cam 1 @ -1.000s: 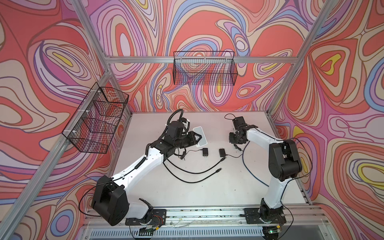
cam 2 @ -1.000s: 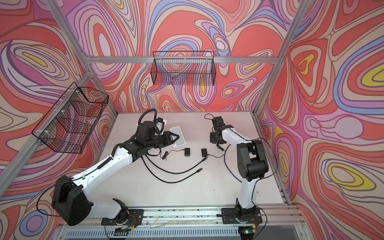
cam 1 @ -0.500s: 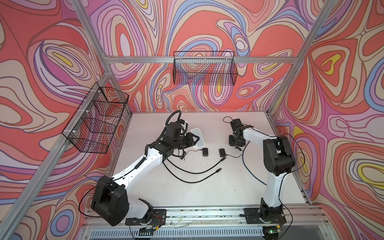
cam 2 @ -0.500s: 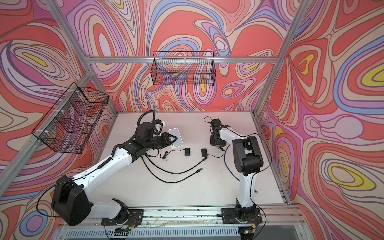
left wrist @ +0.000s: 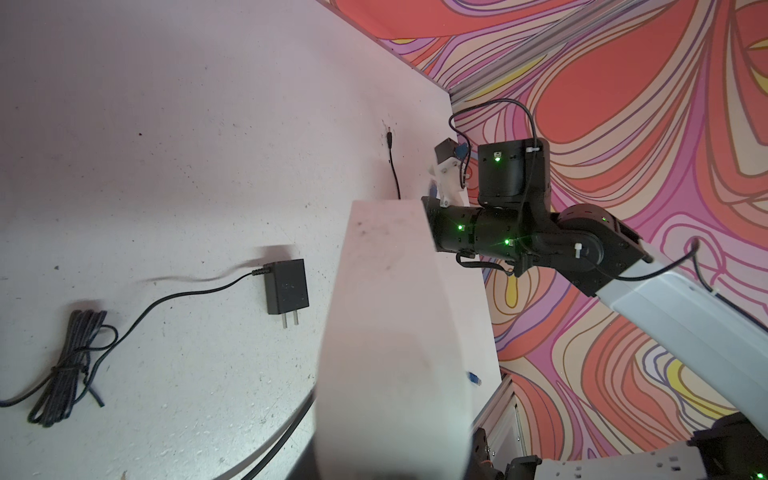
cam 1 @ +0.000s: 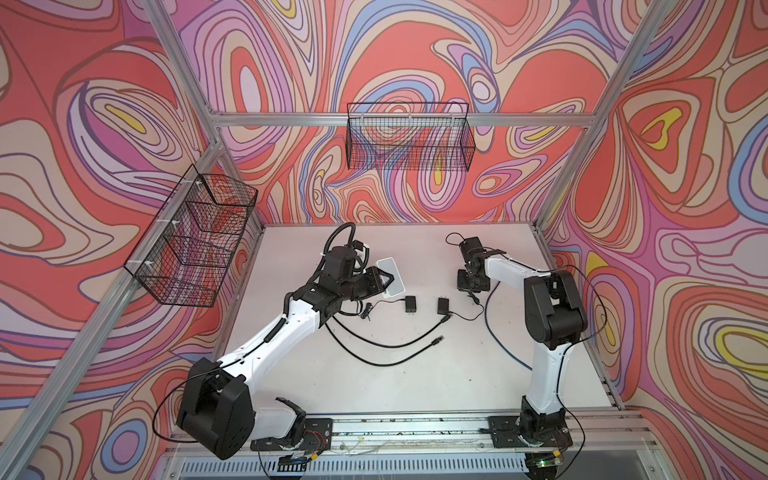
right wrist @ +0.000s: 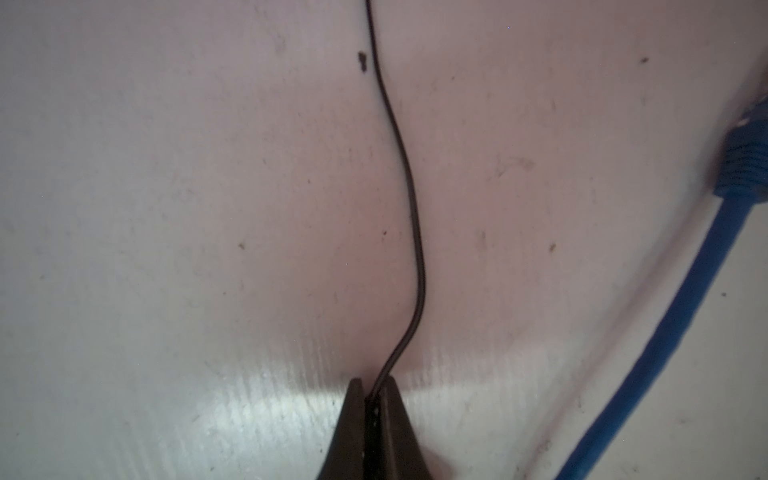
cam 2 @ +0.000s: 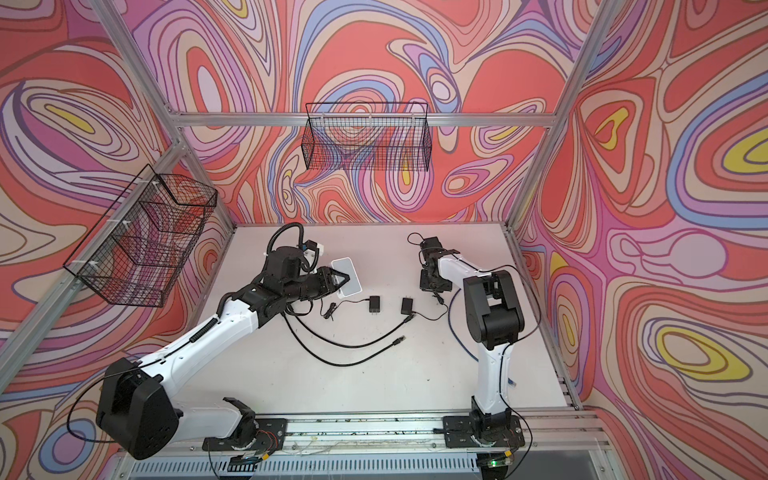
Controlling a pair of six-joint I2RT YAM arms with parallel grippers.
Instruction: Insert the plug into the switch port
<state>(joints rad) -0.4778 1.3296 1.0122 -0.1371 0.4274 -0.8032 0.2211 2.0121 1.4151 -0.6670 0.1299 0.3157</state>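
The left pincer (cam 1: 385, 278) is clamped on the white switch (cam 1: 392, 268), which sticks out ahead of its tips. The right pincer (right wrist: 371, 399) points down at the table (cam 1: 374, 374), its tips nipped tight on the thin black cable (right wrist: 409, 199). That cable's plug (left wrist: 389, 139) lies on the table near those tips, itself ungripped.

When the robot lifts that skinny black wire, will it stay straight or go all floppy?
Probably floppy: the thin black wire lies in wiggly bends on the table. It likely weighs very little, being so thin. Pinched in the shut right gripper, its free end would probably dangle and swing.
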